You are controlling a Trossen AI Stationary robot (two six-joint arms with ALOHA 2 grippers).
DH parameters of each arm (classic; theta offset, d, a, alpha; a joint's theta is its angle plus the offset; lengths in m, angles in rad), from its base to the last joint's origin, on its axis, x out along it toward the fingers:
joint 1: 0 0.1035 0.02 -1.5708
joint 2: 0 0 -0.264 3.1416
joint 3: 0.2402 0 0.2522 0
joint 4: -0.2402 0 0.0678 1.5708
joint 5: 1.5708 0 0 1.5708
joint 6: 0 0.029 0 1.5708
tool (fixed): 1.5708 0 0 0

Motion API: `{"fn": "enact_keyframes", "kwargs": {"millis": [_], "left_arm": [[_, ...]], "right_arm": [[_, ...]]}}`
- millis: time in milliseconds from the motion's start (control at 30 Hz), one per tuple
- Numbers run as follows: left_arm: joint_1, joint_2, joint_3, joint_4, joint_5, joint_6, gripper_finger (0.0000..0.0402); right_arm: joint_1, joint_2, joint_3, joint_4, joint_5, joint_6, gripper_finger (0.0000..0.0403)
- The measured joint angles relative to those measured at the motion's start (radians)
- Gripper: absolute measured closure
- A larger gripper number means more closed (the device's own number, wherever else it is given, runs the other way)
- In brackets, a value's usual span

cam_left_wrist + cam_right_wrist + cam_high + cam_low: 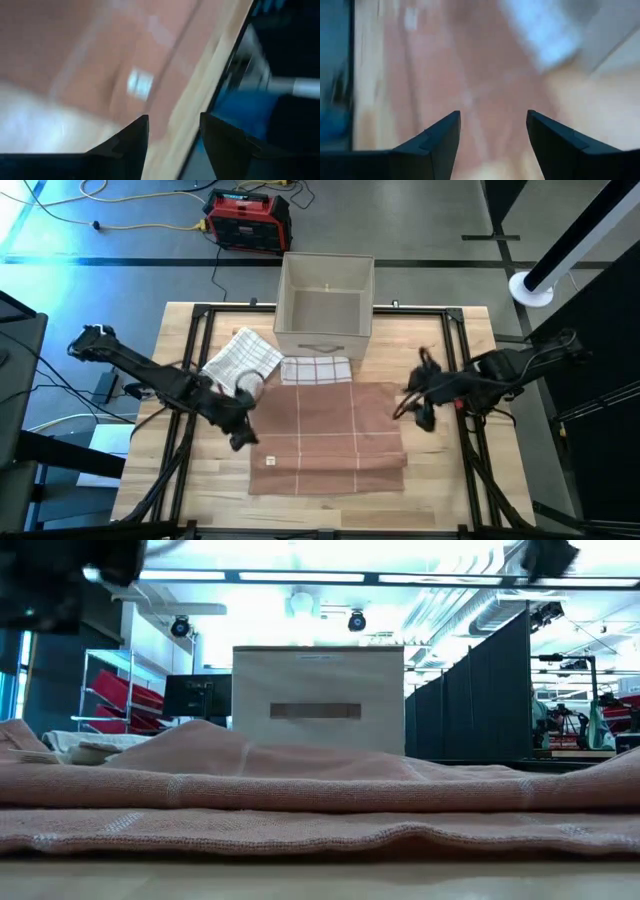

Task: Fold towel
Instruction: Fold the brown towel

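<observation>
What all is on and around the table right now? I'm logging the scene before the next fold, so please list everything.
Brown towel: one, reddish brown with pale lines, flat at the table's centre, near edge folded over.
Checked towel: one, white with dark checks, folded, between the brown towel and the box.
Crumpled towel: one, white checked, left of the box.
Box: one, beige, open top, at the table's far edge.
Table: one, light wood with a black frame.
Red device: one, red and black, on the floor beyond the table, with yellow cables.
Left gripper: open, at the brown towel's left edge.
Right gripper: open, at the brown towel's right edge.
</observation>
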Motion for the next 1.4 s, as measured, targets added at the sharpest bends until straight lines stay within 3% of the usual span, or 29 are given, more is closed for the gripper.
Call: {"fn": "enact_keyframes", "kwargs": {"millis": [100,200,300,433,533,600,800,933,1033,1200,1400], "left_arm": [[0.000,-0.062,0.029,0.042,-0.253,0.056,0.0234],[0.000,-0.116,0.058,0.118,-0.488,0.176,0.0234],[0.000,-0.162,0.071,0.284,-0.708,0.361,0.0234],[0.008,-0.204,0.072,0.591,-0.856,0.684,0.0234],[0.027,-0.233,0.073,0.724,-0.838,0.828,0.0234],[0.043,-0.256,0.073,0.698,-0.815,0.827,0.0234],[0.120,-0.283,0.062,0.192,-0.693,0.530,0.0234],[0.176,-0.270,-0.008,-0.005,-0.575,0.340,0.0234],[0.205,-0.257,-0.086,-0.011,-0.511,0.275,0.0234],[0.224,-0.235,-0.187,0.063,-0.420,0.218,0.0234],[0.224,-0.217,-0.235,0.109,-0.377,0.174,0.0234]], "right_arm": [[-0.019,-0.006,0.028,0.149,0.197,-0.064,0.0190],[-0.053,-0.005,0.035,0.337,0.322,-0.176,0.0190],[-0.099,-0.005,0.035,0.538,0.371,-0.300,0.0190],[-0.173,-0.015,0.036,0.693,0.326,-0.317,0.0190],[-0.245,-0.047,0.036,0.638,0.160,-0.220,0.0190],[-0.288,-0.061,0.037,0.521,0.048,-0.150,0.0190],[-0.341,-0.051,-0.002,0.035,-0.082,-0.085,0.0190],[-0.354,-0.052,-0.125,-0.062,-0.144,-0.046,0.0194],[-0.360,-0.048,-0.265,0.034,-0.158,-0.085,0.0196],[-0.362,-0.044,-0.502,0.407,-0.155,-0.227,0.0197],[-0.395,-0.013,-0.707,0.703,0.015,-0.308,0.0197]]}}
